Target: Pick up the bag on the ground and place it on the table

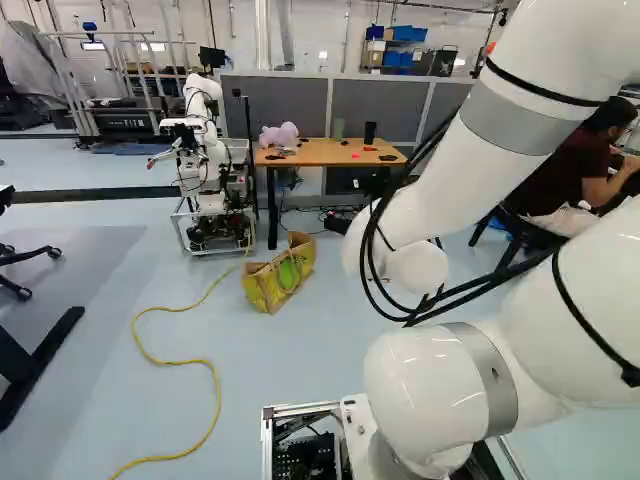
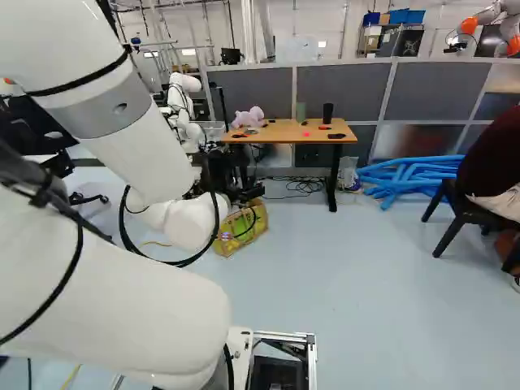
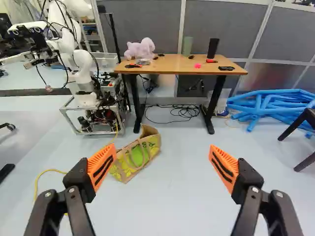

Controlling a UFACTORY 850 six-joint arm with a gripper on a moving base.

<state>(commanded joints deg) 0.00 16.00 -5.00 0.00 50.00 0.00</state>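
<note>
Blue-grey floor stretches ahead of the gripper, with broad open room between the bag and the dark chair; the grey partition closes that room off at the far side; in front of it stands the wood-topped desk, straight ahead of the gripper, its near edge facing the tool and its black legs coming down beyond the fingers; another robot, white and mounted on a framed cart, stands ahead and off to the side of the bag, near one desk end; a bundle of blue tubes lies on the floor beyond the other end; the yellow-and-tan carrier bag is on the floor ahead of the gripper and well apart from it, a little beyond one finger's tip in the wrist view, handles on its near face, far edge near a desk leg; a yellow cable curves over the floor at the bag's outer side; a lilac plush toy sits near one edge of the desktop, with a black cylinder toward the other; the orange-padded fingers are spread wide apart, gripping nothing.
</note>
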